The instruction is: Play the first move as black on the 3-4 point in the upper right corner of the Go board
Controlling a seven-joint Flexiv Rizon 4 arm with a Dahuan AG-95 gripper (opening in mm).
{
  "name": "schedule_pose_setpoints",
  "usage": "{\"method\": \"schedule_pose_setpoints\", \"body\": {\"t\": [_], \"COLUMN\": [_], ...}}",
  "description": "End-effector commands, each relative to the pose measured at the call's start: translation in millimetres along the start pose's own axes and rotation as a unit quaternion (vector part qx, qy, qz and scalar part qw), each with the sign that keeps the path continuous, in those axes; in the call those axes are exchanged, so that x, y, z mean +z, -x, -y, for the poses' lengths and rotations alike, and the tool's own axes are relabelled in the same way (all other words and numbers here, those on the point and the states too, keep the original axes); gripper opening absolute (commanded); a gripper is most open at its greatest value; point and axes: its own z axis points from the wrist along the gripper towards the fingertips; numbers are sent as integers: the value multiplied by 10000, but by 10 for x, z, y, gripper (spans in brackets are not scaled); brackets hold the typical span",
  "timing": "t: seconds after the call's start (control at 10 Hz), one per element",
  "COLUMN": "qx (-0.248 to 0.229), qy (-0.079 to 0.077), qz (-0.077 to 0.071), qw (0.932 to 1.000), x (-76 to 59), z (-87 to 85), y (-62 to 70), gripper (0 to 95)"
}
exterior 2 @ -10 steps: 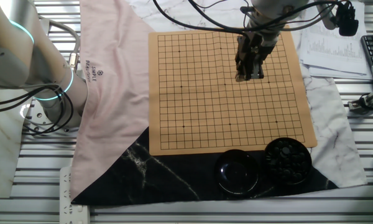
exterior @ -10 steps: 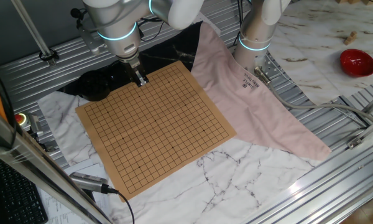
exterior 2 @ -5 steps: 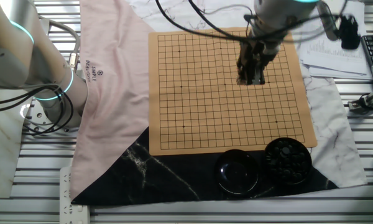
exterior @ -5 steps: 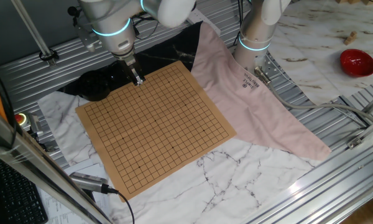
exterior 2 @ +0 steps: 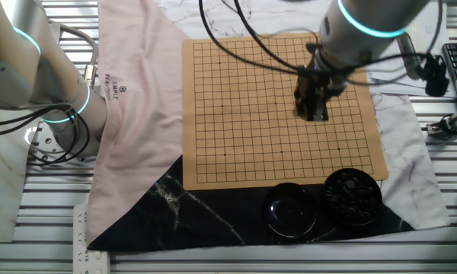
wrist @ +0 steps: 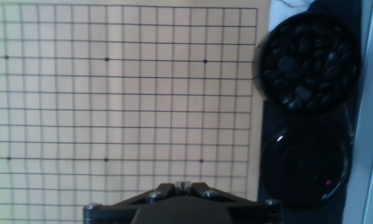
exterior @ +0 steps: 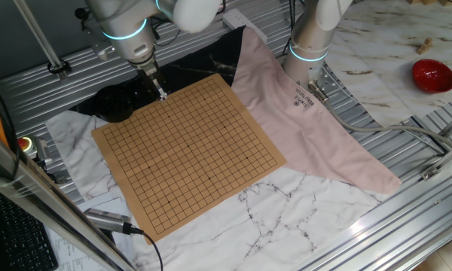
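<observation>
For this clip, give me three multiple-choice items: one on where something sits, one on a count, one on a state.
1. Where is the round black bowl of black stones?
A. on the pink cloth
B. off the wooden Go board, beside the empty black lid
C. at the board's centre

2. How many stones lie on the board's grid?
A. none
B. one
C. four

3. How do the two-finger gripper's fingertips stand?
A. spread wide
B. closed together
C. clamped on the red bowl

Answers: 1 B, bowl and lid sit past the board's edge; 2 A, the visible grid is bare; 3 B, the hand view shows the tips meeting.
</observation>
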Motion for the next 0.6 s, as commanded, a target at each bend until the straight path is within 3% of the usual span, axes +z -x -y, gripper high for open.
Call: {"method": "schedule_pose_setpoints", "body": {"t": [0.1, 0.6], "qx": [-138, -396], "qy": [4, -8], "qz": [-12, -13], "qw": [9999, 9992], "x": [10, 24], "z": [152, 485], "y": [57, 141], "gripper": [0, 0]}}
